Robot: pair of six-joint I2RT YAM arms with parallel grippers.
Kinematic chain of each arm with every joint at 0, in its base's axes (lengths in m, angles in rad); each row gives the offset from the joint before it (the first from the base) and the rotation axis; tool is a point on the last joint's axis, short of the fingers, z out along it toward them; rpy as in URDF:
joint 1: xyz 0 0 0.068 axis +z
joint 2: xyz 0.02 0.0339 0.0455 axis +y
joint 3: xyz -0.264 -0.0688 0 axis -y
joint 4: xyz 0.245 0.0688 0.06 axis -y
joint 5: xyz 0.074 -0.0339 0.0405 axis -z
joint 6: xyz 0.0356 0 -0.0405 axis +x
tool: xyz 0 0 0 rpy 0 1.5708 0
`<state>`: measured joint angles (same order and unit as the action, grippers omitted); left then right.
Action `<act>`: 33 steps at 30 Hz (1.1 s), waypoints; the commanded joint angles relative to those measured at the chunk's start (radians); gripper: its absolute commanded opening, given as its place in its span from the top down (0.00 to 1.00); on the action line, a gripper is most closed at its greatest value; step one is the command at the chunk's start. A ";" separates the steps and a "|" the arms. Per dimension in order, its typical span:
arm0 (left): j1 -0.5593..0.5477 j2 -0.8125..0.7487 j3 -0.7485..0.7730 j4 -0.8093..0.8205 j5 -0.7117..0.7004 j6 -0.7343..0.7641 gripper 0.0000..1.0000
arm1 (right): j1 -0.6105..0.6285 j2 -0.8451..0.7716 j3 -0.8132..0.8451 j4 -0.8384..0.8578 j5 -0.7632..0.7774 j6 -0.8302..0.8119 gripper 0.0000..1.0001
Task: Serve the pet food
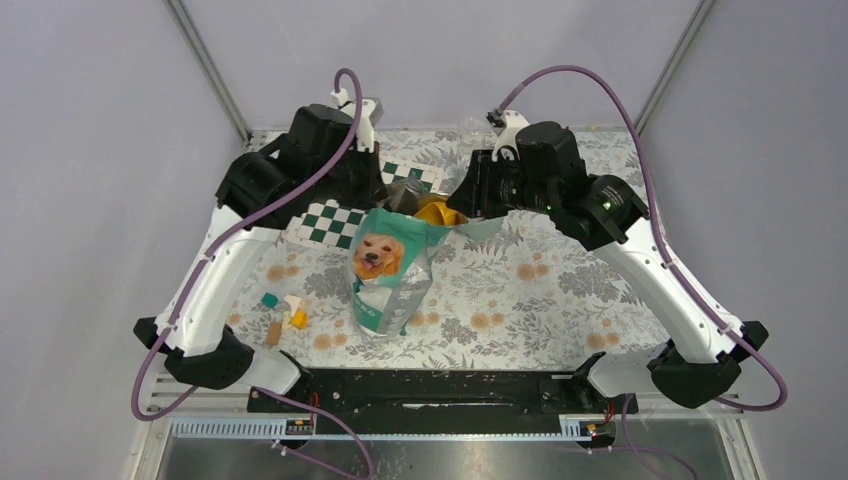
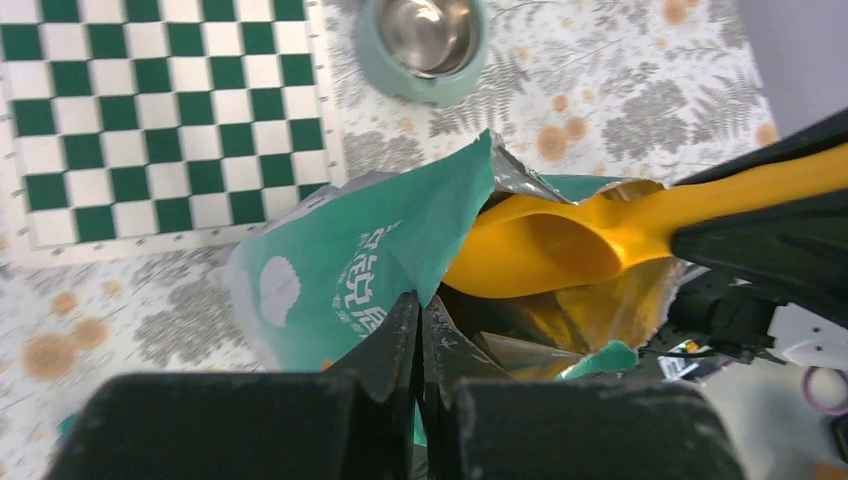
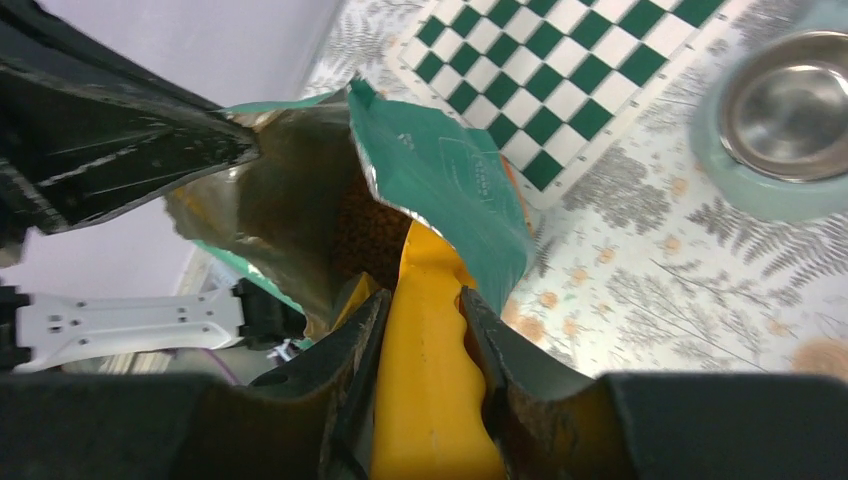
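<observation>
The left claw is pinching shut on the tall teal-green bag, and the right claw is squeezing the orange plastic scoop, poking it toward small brown food pellets just ahead inside the bag, so next it probably needs to dig down.

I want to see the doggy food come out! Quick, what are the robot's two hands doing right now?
Left gripper: shut on the rim of the bag.
Right gripper: shut on the handle of the scoop.
</observation>
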<state>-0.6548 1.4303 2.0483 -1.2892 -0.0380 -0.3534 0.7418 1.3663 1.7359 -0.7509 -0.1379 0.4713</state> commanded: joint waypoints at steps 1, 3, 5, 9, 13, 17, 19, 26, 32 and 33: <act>-0.078 -0.012 -0.039 0.325 0.086 -0.091 1.00 | -0.052 -0.083 -0.106 -0.016 0.074 -0.080 1.00; -0.103 0.017 -0.048 0.342 0.083 -0.108 1.00 | -0.065 -0.099 -0.152 0.000 0.084 -0.105 1.00; -0.120 0.053 -0.038 0.347 0.078 -0.123 1.00 | -0.069 -0.104 -0.178 0.010 0.093 -0.127 1.00; -0.132 0.123 -0.003 0.351 0.071 -0.146 1.00 | -0.082 -0.100 -0.226 0.035 0.091 -0.115 1.00; -0.140 0.163 0.030 0.352 0.082 -0.145 1.00 | -0.107 -0.091 -0.305 0.077 0.073 -0.097 1.00; -0.141 0.175 0.024 0.365 0.113 -0.132 1.00 | -0.112 -0.066 -0.374 0.131 0.021 -0.090 1.00; -0.141 0.169 0.001 0.392 0.141 -0.123 1.00 | -0.111 -0.052 -0.415 0.174 -0.034 -0.069 1.00; -0.140 0.146 -0.072 0.457 0.179 -0.129 1.00 | -0.120 -0.037 -0.604 0.434 -0.263 0.074 1.00; -0.141 0.133 -0.079 0.445 0.129 -0.136 1.00 | -0.189 -0.100 -0.737 0.661 -0.414 0.263 1.00; -0.140 0.129 -0.079 0.442 0.121 -0.135 1.00 | -0.204 -0.116 -0.749 0.691 -0.433 0.296 1.00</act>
<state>-0.7967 1.6241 1.9362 -0.9909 0.0921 -0.4759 0.5655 1.2865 1.0473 -0.2310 -0.3866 0.5961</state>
